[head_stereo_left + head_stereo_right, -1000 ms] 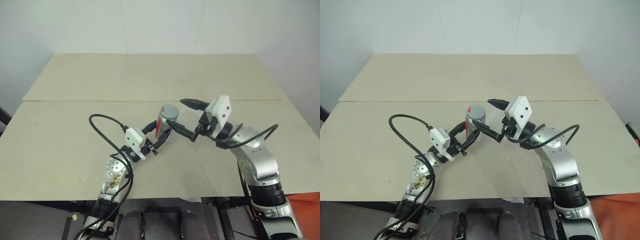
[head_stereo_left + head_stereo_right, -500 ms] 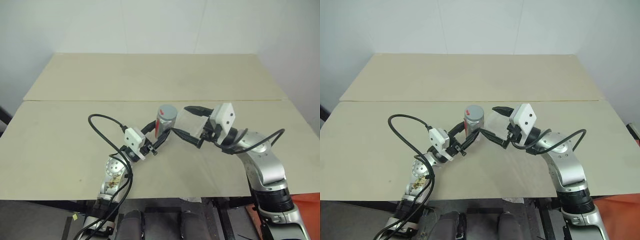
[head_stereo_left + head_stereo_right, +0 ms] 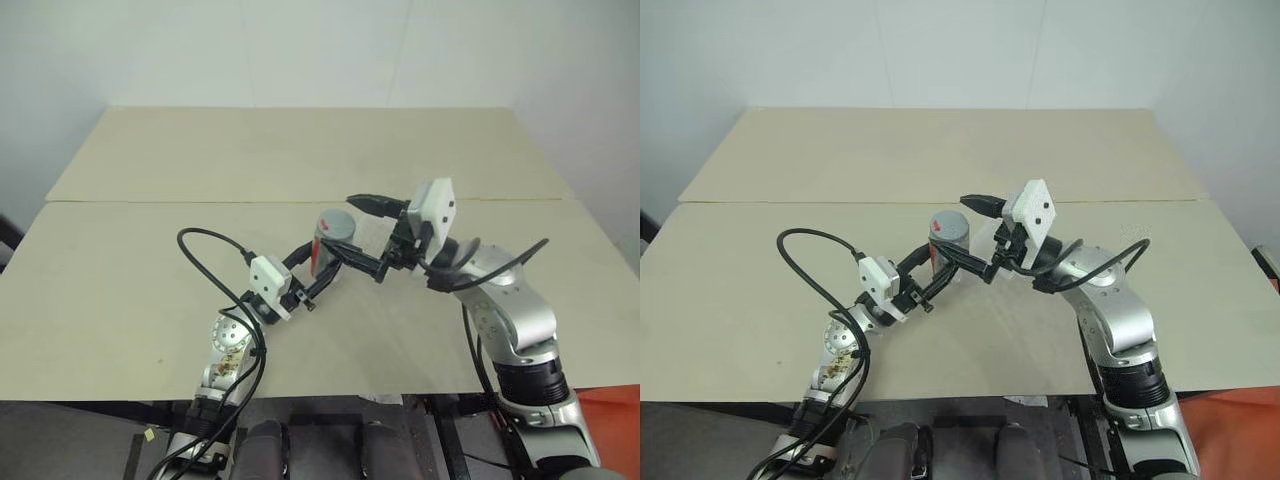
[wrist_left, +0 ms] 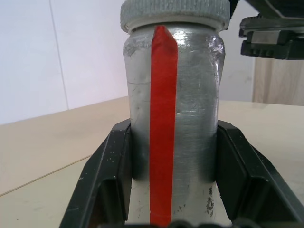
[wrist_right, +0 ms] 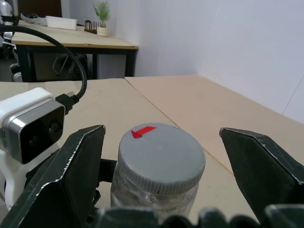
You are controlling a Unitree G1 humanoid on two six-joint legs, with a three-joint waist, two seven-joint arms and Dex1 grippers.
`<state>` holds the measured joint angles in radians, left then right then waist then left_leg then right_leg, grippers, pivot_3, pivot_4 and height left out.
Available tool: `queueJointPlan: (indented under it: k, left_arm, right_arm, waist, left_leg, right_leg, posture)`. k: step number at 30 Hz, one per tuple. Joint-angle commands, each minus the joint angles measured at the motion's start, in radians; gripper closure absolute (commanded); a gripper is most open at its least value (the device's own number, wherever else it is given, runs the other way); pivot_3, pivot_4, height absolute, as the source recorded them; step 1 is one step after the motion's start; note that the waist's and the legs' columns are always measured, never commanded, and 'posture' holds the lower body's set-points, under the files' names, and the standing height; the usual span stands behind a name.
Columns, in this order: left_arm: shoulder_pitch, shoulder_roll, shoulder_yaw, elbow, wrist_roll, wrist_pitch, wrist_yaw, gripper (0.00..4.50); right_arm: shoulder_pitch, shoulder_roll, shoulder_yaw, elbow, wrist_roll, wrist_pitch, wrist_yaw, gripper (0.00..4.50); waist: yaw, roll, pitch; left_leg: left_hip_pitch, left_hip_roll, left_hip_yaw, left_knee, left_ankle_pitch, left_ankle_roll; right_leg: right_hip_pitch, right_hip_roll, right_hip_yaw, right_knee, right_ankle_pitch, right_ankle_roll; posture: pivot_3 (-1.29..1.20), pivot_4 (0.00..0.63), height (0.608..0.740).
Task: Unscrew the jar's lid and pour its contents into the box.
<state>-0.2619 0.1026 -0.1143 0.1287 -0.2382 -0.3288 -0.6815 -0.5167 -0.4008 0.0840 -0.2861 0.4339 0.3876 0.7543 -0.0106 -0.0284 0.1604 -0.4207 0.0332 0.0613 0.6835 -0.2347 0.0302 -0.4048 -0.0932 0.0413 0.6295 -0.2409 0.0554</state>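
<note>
The jar [image 3: 324, 252] is a silvery cylinder with a red vertical stripe, held upright above the middle of the table. My left gripper [image 4: 173, 183] is shut on the jar's lower body [image 4: 173, 95], one black finger on each side. The grey lid [image 5: 161, 154] sits on the jar's top and carries a small red mark. My right gripper [image 3: 343, 226] is open, its fingers [image 5: 80, 161] standing apart on either side of the lid without touching it. The clear box [image 3: 378, 236] shows faintly on the table just right of the jar, partly behind my right gripper.
The pale wooden table [image 3: 150, 250] is made of two boards with a seam running across behind the jar. A black cable [image 3: 205, 238] loops up from my left arm. The near table edge runs under both arms.
My right gripper has moved left and slightly up, so its open fingers now flank the lid. The left gripper and the jar have stayed in place.
</note>
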Motion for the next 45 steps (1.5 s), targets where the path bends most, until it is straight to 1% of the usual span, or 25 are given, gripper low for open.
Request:
queueJointPlan:
  k: [1,14,37,40,43,44,45]
  left_arm:
    - [-0.007,-0.008,-0.005,-0.032,-0.007,-0.037,-0.001,2.45]
    - [-0.012,-0.009,-0.007,-0.023,-0.002,-0.054,0.003,2.45]
    - [-0.012,-0.011,-0.011,0.000,0.004,-0.064,0.005,2.45]
    - [-0.012,-0.010,-0.011,0.000,0.005,-0.064,0.006,2.45]
    - [-0.013,-0.009,-0.009,0.001,0.004,-0.064,0.005,2.45]
    - [-0.012,-0.009,-0.010,0.000,0.005,-0.064,0.006,2.45]
    - [-0.011,-0.009,-0.011,0.000,0.005,-0.063,0.006,2.45]
  right_arm:
    - [-0.030,0.006,-0.005,-0.008,0.019,0.025,-0.003,0.02]
    - [-0.043,0.011,-0.017,-0.005,0.047,0.109,-0.008,0.02]
    - [-0.047,0.021,-0.038,-0.010,0.070,0.121,-0.016,0.02]
    - [-0.046,0.018,-0.037,-0.010,0.072,0.124,-0.015,0.59]
    - [-0.044,0.019,-0.033,-0.010,0.067,0.118,-0.017,1.58]
    - [-0.043,0.018,-0.032,-0.011,0.064,0.113,-0.017,1.72]
    - [-0.042,0.018,-0.031,-0.012,0.063,0.111,-0.017,1.72]
  waist:
    - [0.000,0.000,0.000]
    - [-0.001,0.000,0.000]
    - [-0.001,0.000,0.000]
    - [-0.001,0.000,0.000]
    - [-0.001,0.000,0.000]
    - [-0.001,0.000,0.000]
    - [-0.001,0.000,0.000]
  left_leg:
    - [0.000,0.000,0.000,0.000,0.000,0.000]
    - [0.000,0.000,0.000,0.000,0.000,0.000]
    - [0.000,0.000,0.000,0.000,0.000,0.000]
    - [0.000,0.000,0.000,0.000,0.000,0.000]
    - [0.000,0.000,0.000,0.000,0.000,0.000]
    - [0.000,0.000,0.000,0.000,0.000,0.000]
    - [0.000,0.000,0.000,0.000,0.000,0.000]
  right_leg:
    - [0.000,0.000,0.000,0.000,0.000,0.000]
    - [0.000,0.000,0.000,0.000,0.000,0.000]
    - [0.000,0.000,0.000,0.000,0.000,0.000]
    - [0.000,0.000,0.000,0.000,0.000,0.000]
    - [0.000,0.000,0.000,0.000,0.000,0.000]
    - [0.000,0.000,0.000,0.000,0.000,0.000]
    - [0.000,0.000,0.000,0.000,0.000,0.000]
  posture:
    - [0.00,0.150,0.740]
    - [0.00,0.150,0.740]
    - [0.00,0.150,0.740]
    - [0.00,0.150,0.740]
    - [0.00,0.150,0.740]
    - [0.00,0.150,0.740]
    - [0.00,0.150,0.740]
